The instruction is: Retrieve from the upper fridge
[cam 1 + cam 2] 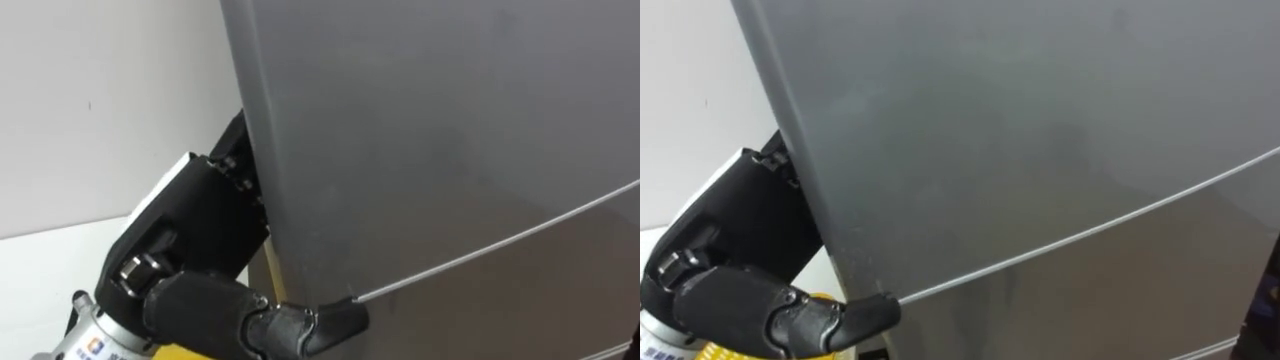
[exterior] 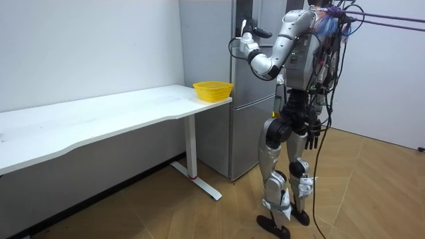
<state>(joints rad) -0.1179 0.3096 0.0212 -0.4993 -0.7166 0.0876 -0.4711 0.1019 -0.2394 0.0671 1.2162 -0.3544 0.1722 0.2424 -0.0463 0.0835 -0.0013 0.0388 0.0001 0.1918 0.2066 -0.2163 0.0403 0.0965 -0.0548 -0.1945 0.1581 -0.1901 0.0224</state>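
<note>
My left hand (image 1: 200, 240) comes in at 7 o'clock, its dark back turned towards me. It sits against the left edge of the upper fridge door (image 1: 430, 120). My thumb lies straight on the door's front, its tip touching the seam (image 1: 500, 240) above the lower door (image 1: 520, 310). My fingers (image 1: 238, 165) reach round the edge at 9 o'clock and vanish behind it, so I cannot tell whether they are curled on it.

The door looks ajar. What I am to fetch must be behind it, hidden from me, so I can't say what it is. I expect the door to be stiff and heavy. The front is smooth, with no handle I can see, so it would be slippery. The left edge, just above the seam, seems the place to take hold.

The door is plain matt grey, filling my view from 12 to 4 o'clock. In the room view I stand upright facing the fridge. Just beside it a yellow basket (image 2: 212, 89) sits on the end of the white surface (image 2: 99, 116). The pale wall (image 1: 100, 100) is beyond.
</note>
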